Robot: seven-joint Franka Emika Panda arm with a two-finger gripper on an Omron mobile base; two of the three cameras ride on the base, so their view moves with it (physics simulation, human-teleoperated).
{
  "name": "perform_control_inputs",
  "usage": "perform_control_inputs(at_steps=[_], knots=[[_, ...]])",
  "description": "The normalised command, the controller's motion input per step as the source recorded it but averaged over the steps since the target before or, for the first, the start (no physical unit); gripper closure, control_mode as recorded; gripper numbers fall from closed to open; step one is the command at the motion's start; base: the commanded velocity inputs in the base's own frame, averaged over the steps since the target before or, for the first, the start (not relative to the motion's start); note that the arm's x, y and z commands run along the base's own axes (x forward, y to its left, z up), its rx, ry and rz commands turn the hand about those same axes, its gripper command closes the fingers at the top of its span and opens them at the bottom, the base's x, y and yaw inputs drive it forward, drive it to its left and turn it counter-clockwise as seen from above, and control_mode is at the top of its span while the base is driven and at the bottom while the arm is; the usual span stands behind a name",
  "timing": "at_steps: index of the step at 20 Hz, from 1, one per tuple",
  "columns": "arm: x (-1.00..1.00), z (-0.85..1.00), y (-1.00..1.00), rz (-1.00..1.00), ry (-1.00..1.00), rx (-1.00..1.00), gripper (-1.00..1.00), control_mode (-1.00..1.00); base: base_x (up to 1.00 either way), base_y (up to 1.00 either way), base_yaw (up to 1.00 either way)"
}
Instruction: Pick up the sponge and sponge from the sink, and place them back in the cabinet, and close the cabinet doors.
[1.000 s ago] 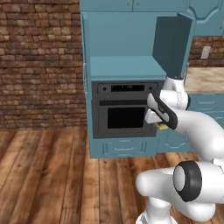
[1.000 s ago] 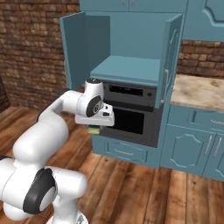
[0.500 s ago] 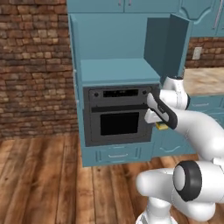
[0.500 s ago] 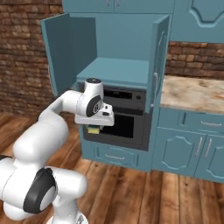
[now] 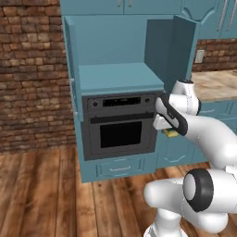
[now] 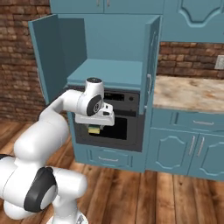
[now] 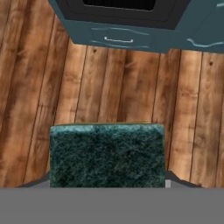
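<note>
Left base view: the white arm's gripper (image 5: 167, 131) hangs beside the black built-in oven (image 5: 119, 126), below the tall teal-blue cabinet (image 5: 121, 77) shelf; lifting carelessly could knock the open teal cabinet door (image 5: 169, 46).

Right base view: the gripper is clamped on the small yellow sponge (image 6: 94, 130).

Hand view: its dark green scouring face (image 7: 107, 155) hangs over the wooden floor (image 7: 52, 83); a slipping grip would drop it there.

White arm bent forward, gripper (image 6: 94, 129) pointing down — jaws clamped on sponge (image 7: 107, 155).
</note>
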Motion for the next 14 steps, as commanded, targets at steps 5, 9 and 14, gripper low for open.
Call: perform_control_inputs(at_steps=[5, 9, 14], knots=[[0.00, 0.00, 0.00, 0.00, 0.00, 0.00, 1.00, 1.00, 0.05, 0.41, -0.15], [0.00, 0.00, 0.00, 0.00, 0.00, 0.00, 1.00, 1.00, 0.01, 0.46, -0.14], [0.00, 0.00, 0.00, 0.00, 0.00, 0.00, 1.00, 1.00, 0.11, 0.35, -0.11]])
